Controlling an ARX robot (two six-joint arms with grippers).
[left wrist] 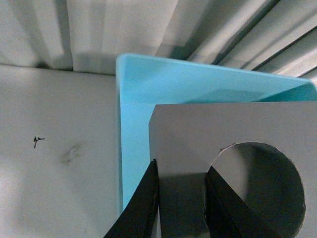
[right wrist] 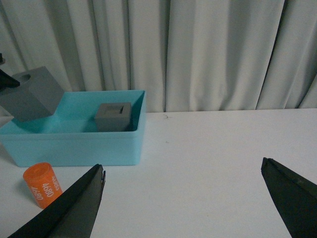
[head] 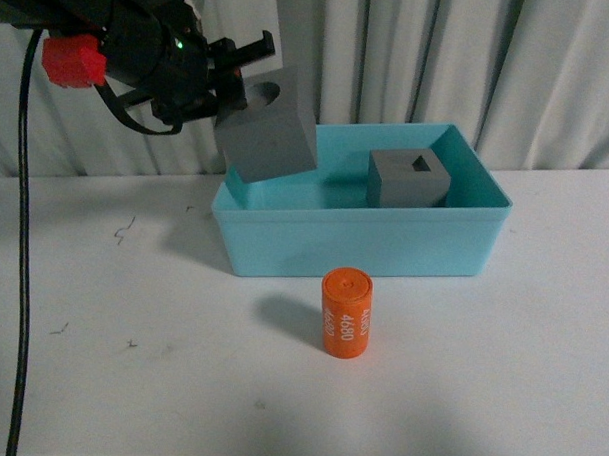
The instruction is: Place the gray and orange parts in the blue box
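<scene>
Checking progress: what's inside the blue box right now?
One gray cube with a small recess sits inside the blue box. Floor behind its near wall is hidden.

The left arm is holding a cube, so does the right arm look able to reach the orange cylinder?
Probably yes: the right gripper is open and empty, and the orange cylinder stands alone on the table outside the blue box.

Base of boxed cube (head: 407, 177) behind blue box (head: 365, 244)

The round-recess cube (head: 266, 124) hangs over the box's (head: 365, 244) left end, and the second cube (head: 408, 179) sits inside, toward the right. The cylinder (head: 347, 314) stands on the table (head: 140, 374), just before the box.
</scene>
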